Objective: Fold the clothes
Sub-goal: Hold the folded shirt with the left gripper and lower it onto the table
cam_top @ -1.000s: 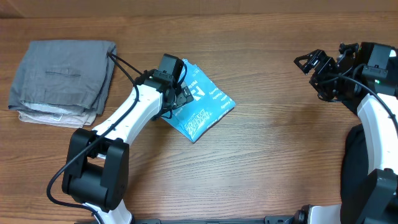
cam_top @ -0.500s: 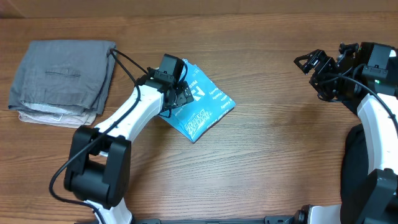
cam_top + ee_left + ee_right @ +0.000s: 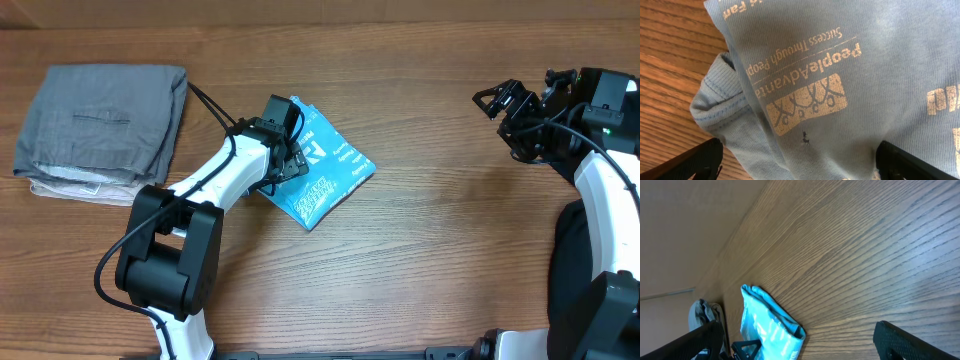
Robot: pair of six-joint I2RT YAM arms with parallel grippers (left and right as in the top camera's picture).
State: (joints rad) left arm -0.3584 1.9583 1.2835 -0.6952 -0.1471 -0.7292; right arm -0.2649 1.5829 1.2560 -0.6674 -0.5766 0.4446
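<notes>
We see the light blue T-shirt (image 3: 330,180) folded into a small, thick rectangle, lying askew on the wooden table (image 3: 450,250) left of centre, with pale printed lettering facing up and a ribbed edge bulging at one side.

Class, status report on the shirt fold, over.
Left gripper over shirt, jaws open. Right gripper aside, open. Shirt folded. Grey pile apart, nothing blocking.

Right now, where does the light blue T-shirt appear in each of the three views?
Overhead: the T-shirt lies folded, a little left of centre.
Left wrist: the T-shirt fills nearly the whole picture, its lettering in plain sight.
Right wrist: the T-shirt is at the bottom left, seen from its edge.
Shared landmark: the wooden table, bare beside the T-shirt in every view.
</notes>
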